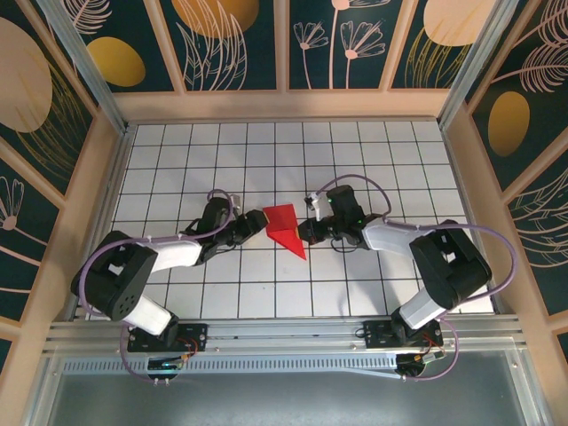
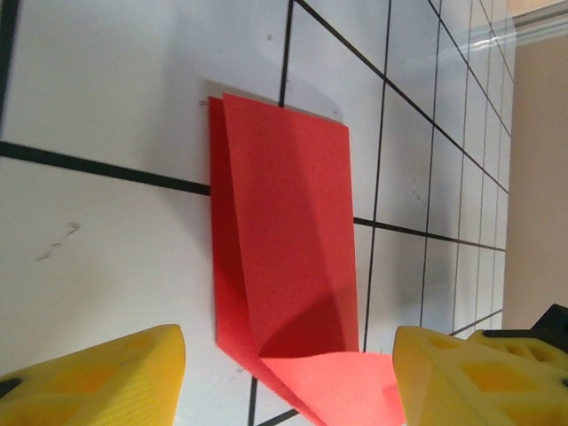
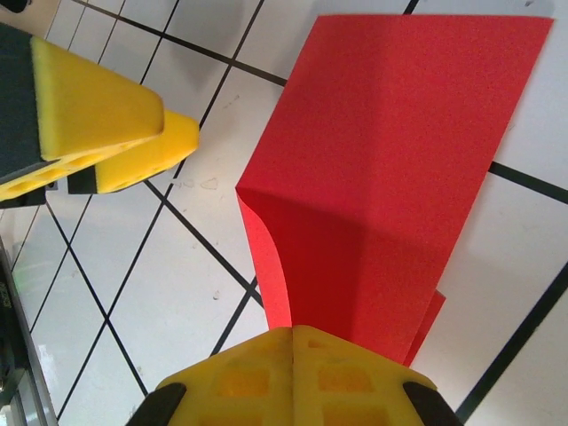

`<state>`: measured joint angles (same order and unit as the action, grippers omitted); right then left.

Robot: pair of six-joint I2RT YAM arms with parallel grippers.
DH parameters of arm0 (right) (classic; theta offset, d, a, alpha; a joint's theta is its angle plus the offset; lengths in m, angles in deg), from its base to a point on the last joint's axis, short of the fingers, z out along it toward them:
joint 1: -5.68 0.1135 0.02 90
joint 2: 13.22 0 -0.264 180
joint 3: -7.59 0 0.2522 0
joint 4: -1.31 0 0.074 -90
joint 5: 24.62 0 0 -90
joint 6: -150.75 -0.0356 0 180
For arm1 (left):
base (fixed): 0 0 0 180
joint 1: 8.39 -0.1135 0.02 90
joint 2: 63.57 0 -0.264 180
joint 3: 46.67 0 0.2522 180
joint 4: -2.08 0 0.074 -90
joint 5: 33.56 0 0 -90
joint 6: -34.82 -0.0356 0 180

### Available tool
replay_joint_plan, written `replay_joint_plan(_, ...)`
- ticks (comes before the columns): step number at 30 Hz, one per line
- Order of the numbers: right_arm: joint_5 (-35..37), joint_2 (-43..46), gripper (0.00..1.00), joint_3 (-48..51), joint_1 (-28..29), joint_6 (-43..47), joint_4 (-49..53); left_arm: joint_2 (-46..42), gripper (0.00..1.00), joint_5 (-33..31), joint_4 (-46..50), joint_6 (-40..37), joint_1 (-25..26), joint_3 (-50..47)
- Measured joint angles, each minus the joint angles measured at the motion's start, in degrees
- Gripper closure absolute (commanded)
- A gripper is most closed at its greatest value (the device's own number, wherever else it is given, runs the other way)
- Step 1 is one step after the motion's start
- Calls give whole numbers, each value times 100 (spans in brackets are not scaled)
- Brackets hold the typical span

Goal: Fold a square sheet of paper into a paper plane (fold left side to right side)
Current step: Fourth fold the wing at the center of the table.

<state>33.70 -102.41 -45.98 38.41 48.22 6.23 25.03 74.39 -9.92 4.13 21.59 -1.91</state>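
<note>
The gridded table [image 1: 177, 293] serves as the flat bed against which creases get pressed. Both arms reach inward so their wrists meet at its middle, one on either side of the work.

The red paper [image 1: 284, 224] lies there between them, already narrowed to a layered, pointed shape. Most of it rests on the tiles, with one end raised off the surface.

The right gripper [image 3: 293, 342] has its fingers pressed together on the paper's near edge. The sheet rises out of the pinch and bows upward, probably so that this layer can be carried across for the next fold.

The left gripper [image 2: 288, 355] faces it from the opposite side with its fingers [image 2: 98, 373] spread apart, straddling the paper's curled end without clamping it. It seems placed to steady or receive the sheet while the right does the holding.
</note>
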Motion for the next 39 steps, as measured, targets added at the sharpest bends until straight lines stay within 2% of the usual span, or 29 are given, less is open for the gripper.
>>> replay_joint_plan(7,-48,258,100,116,-59,-74,-79,415,40,271,-136,35,-4,289)
replay_joint_plan(12,-101,291,100,127,-76,-133,-151,715,49,483,-168,33,-4,540)
replay_joint_plan(25,-122,334,100,260,-76,-155,-216,1329,59,671,-210,-74,-4,907)
replay_joint_plan(31,-129,334,100,313,-76,-155,-216,1434,69,697,-212,-120,-4,1075)
replay_joint_plan(34,-136,334,100,313,-76,-155,-216,1519,77,697,-210,-162,-4,1121)
replay_joint_plan(39,-63,372,75,313,-76,-160,-162,1534,93,658,-133,-249,-4,1139)
